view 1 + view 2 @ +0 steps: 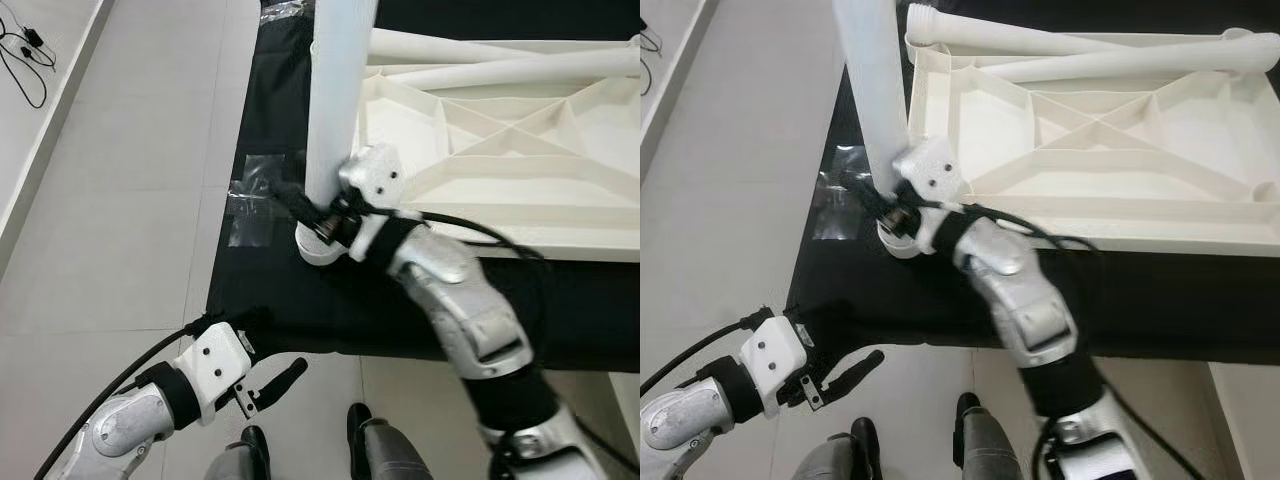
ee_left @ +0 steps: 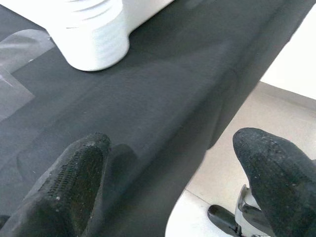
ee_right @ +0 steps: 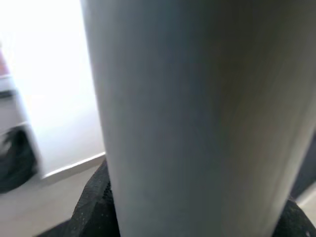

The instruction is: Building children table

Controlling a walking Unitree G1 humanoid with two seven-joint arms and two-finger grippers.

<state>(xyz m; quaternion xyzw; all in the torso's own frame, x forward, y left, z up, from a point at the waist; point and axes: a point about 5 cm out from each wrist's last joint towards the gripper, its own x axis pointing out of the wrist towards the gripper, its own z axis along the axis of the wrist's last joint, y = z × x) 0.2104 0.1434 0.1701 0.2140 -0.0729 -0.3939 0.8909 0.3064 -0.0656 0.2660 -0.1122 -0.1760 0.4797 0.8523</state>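
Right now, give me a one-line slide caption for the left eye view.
Right hand grips the upright white table leg at the corner of the upside-down white tabletop; left hand hangs open below.

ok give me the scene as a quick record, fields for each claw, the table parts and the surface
right claw: closed around the upright white leg, low down near its base
left claw: open, empty, at the near edge of the black cloth
table top: white, upside down, ribbed underside facing up
upright leg: standing at the table top's corner
spare legs: two, lying across the far part of the table top
floor: pale tiles, to the robot's left
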